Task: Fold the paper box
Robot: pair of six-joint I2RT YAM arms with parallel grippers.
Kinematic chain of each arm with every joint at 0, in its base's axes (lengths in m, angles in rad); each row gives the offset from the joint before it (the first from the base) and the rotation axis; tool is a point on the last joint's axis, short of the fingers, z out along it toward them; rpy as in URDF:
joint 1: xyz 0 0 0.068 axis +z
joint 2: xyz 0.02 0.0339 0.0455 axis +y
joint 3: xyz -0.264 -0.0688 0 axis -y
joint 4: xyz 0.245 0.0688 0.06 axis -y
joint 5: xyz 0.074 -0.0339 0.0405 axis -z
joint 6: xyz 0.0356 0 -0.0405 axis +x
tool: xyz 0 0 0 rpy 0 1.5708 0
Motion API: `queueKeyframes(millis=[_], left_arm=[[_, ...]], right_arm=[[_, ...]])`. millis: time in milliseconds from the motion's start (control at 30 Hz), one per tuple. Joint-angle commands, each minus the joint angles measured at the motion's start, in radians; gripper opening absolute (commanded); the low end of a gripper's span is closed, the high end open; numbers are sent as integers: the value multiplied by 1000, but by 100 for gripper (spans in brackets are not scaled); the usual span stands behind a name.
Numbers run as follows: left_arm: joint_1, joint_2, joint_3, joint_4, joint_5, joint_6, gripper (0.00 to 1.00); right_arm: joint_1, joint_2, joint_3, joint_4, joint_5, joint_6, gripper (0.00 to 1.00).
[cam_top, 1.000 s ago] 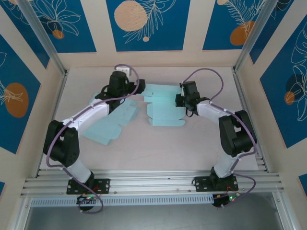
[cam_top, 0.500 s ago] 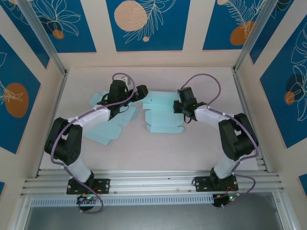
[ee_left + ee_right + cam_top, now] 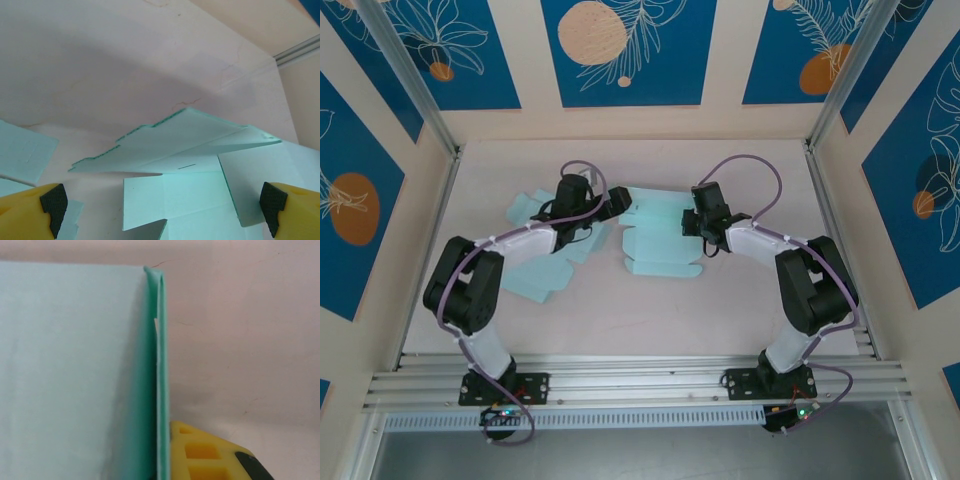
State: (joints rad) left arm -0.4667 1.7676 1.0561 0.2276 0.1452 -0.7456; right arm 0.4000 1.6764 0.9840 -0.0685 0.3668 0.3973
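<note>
As seen from above, pale teal paper box (image 3: pixel 660 240) lying part-folded at the middle of the pinkish surface (image 3: pixel 620 320), between the two arms. Clamped on its right edge, right end effector (image 3: pixel 692 224), jaws all but together on the card and hiding that stretch of the edge. From the right wrist, doubled edge of the card running straight up the frame, a broad teal panel to its left, one yellow finger (image 3: pixel 210 452) just beside the fold at the bottom, bare surface to the right.

Poised over the box's far left corner, left end effector (image 3: pixel 617 205), spread wide and gripping nothing, its black body covering the corner from overhead. From the left wrist, black pads (image 3: pixel 54 202) at the two bottom corners of the frame, well apart. Between them, a raised flap (image 3: pixel 190 132) with a notched dark-green edge, tilted up off the surface and throwing a shadow, flatter panels beneath it.

To the left of the box, spare blanks (image 3: pixel 545 272) of the same teal card lying flat and overlapping, partly hidden beneath the left forearm, one corner showing beyond the arm. Purple cables (image 3: pixel 748 158) looping above each wrist. All round, cream walls with blue panels (image 3: pixel 620 50) printed with orange discs and pale leaves. Along the near edge, aluminium rail (image 3: pixel 640 378) carrying both bases.
</note>
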Motion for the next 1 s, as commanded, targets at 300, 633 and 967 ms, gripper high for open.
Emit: queueKeyframes(millis=[300, 633, 967], left_arm=[[-43, 83, 54, 36, 3, -16, 88], [-96, 118, 75, 110, 16, -110, 58], [-96, 49, 41, 63, -33, -80, 59]], right_arm=[[30, -18, -5, 11, 9, 25, 13], [56, 1, 11, -4, 33, 42, 13], [63, 28, 33, -16, 53, 52, 13]])
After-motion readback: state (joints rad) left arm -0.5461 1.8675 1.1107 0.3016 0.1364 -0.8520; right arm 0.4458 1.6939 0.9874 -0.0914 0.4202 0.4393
